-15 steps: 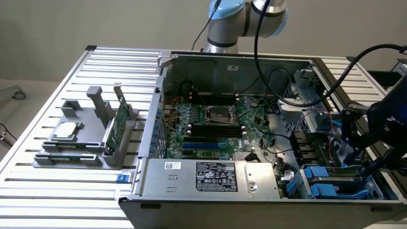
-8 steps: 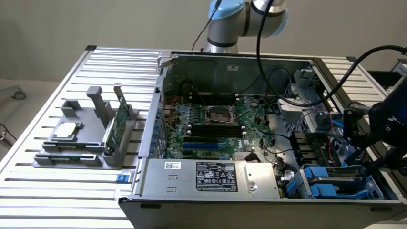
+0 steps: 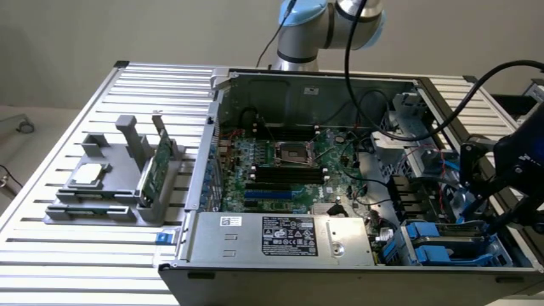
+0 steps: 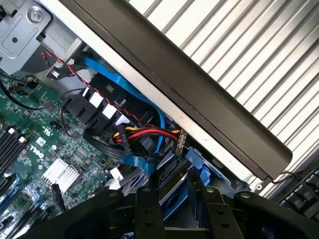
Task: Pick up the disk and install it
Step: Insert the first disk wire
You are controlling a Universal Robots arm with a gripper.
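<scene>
At the exterior view's left, a grey fixture point(image 3: 93, 210) holds a small chip point(image 3: 89, 173) and a green card point(image 3: 151, 169). In the middle, an open computer case point(image 3: 340, 80) is laid flat, its motherboard point(image 3: 289, 172) exposed and its power supply point(image 3: 281, 236) at the near edge. At the right near corner, the gripper point(image 4: 170, 180) is seen low among the blue drive bays point(image 3: 434, 245), part open, just beside red, yellow and blue cables point(image 4: 147, 133). Installation is judged to be the step in hand. A square line-up with the bay and clearance from those cables are called for. Everything is borne on a slatted aluminium table point(image 3: 76, 268) before a plain pale wall point(image 3: 127, 32).
</scene>
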